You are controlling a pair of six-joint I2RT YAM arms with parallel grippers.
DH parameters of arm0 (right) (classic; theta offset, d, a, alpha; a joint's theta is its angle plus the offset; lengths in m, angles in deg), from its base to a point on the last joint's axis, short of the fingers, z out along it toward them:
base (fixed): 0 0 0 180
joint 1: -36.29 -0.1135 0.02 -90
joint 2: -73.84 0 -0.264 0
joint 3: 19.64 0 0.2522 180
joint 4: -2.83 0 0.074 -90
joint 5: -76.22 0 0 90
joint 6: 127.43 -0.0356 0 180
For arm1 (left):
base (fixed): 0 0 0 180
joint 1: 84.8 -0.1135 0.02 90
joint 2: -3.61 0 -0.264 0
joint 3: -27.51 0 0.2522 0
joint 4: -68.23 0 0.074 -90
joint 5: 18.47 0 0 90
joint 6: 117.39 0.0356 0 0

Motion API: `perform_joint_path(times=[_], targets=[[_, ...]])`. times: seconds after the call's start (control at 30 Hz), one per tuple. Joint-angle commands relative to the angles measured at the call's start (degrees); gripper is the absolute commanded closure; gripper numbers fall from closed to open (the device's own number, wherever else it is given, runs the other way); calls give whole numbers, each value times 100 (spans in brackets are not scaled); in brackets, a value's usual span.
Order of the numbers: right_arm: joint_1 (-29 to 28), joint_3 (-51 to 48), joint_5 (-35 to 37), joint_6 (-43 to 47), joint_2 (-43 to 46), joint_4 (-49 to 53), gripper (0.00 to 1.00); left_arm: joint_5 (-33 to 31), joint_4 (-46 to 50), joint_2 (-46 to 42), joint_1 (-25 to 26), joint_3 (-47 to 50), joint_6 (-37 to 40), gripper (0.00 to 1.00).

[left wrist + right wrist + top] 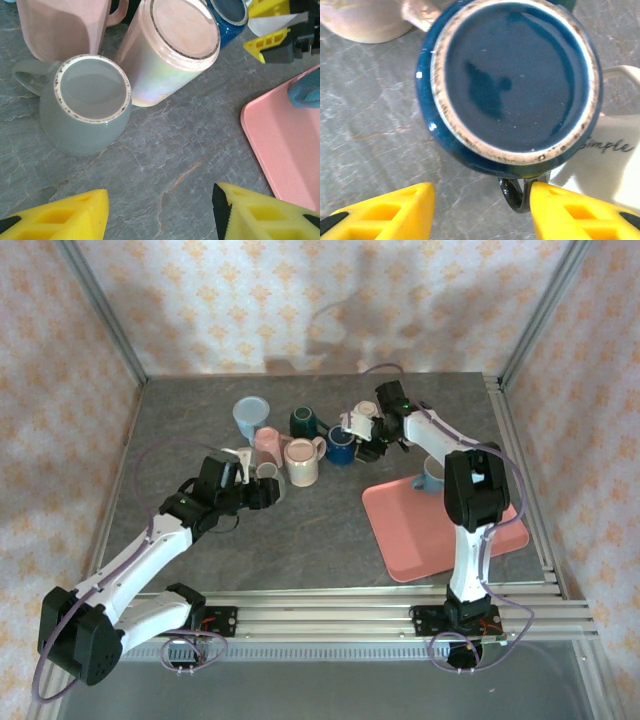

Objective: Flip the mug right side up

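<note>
Now | grey slate table [300,540] | patterned walls [300,300] | left fingers [55,215] open | right fingers [375,210] open

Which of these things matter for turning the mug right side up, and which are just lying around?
Belong to the job:
gray mug, base up, before the open left gripper
dark blue mug, base up, before the open right gripper
iridescent mug, also base up

Just lying about:
pink tray
light blue mug on it
white mug with lettering
</note>
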Motion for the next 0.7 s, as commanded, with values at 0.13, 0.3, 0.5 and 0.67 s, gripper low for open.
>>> perform_joint_path(times=[0.13,0.3,0.5,0.67], targets=[[-248,-508,134,-223,668,143,47,117,-229,23,-39,102,-55,42],[-198,-504,277,-1120,789,-37,49,106,-232,-77,-38,146,-64,42],[-15,-492,289,-1583,703,-23,51,94,-238,-226,-38,249,-136,42],[71,-242,348,-1571,469,90,58,66,-176,-334,-39,286,-92,43]])
